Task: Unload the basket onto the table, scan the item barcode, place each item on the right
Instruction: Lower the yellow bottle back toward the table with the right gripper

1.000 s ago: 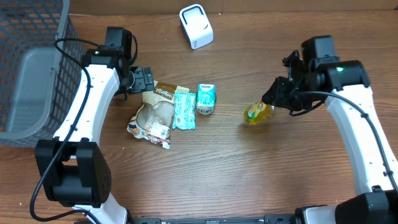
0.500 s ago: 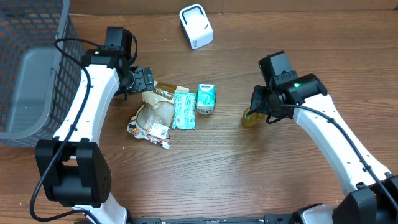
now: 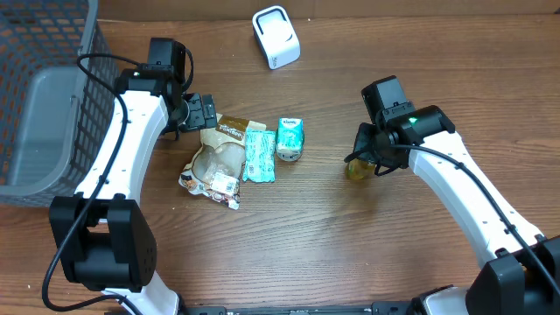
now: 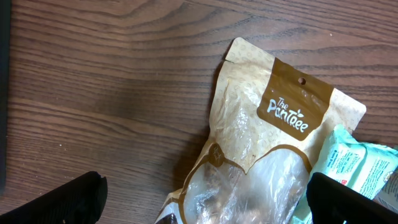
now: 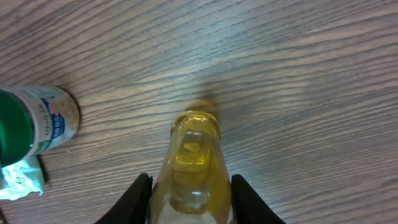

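Wooden table (image 3: 306, 236): right gripper (image 5: 191, 196) clamped on yellow bottle (image 5: 194, 143), left gripper (image 4: 205, 199) jaws wide apart by Pantree pouch (image 4: 280, 124)

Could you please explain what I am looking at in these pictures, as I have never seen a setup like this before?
These are two white robot arms at a brown wooden table, each ending in a two-finger gripper. One picture looks down from a fixed camera above; the other two come from cameras on the wrists, showing each arm's own fingers. On the table lie a tan and clear snack pouch, a teal wipes packet and a small green and white container. A white box-shaped device, probably the barcode scanner, stands at the far edge; a dark mesh basket sits at the left. The left gripper is open near the pouch's top, holding nothing. The right gripper is closed on a clear yellow bottle.
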### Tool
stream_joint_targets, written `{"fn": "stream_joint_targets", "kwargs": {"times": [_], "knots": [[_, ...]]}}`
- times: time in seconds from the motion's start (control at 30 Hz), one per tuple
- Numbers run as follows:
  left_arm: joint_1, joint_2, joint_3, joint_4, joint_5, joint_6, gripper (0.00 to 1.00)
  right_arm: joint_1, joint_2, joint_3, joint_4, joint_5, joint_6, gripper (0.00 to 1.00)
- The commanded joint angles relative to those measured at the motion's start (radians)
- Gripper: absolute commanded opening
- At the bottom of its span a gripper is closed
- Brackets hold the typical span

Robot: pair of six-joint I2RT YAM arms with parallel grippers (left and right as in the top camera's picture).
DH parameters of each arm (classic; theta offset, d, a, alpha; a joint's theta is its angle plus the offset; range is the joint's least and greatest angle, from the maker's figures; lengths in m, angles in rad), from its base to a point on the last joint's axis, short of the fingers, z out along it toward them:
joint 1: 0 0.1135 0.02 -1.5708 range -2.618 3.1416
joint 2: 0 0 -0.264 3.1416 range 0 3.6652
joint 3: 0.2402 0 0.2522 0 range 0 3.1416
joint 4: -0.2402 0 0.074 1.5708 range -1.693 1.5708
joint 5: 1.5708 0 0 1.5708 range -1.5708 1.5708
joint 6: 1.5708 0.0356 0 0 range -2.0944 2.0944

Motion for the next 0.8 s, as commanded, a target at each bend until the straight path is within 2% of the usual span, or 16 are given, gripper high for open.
{"fn": "stream_joint_targets", "kwargs": {"times": [0.0,0.2,0.57,0.7,0.77], "knots": [[0.0,-0.008,0.011,0.0,-0.006,-0.003,1.0,0.001,0.0,-0.005,0.014,0.025,0.013,0.25],[0.0,-0.008,0.011,0.001,-0.006,-0.003,1.0,0.001,0.002,-0.014,0.017,0.025,0.014,0.25],[0.0,-0.008,0.011,0.0,-0.006,-0.003,1.0,0.001,0.002,-0.048,0.053,0.025,0.015,0.35],[0.0,-0.008,0.011,0.0,-0.006,-0.003,0.99,0.001,0.002,-0.056,0.064,0.024,0.015,0.53],[0.0,-0.008,0.011,0.0,-0.006,-0.003,1.0,0.001,0.002,-0.056,0.065,0.024,0.015,0.55]]}}
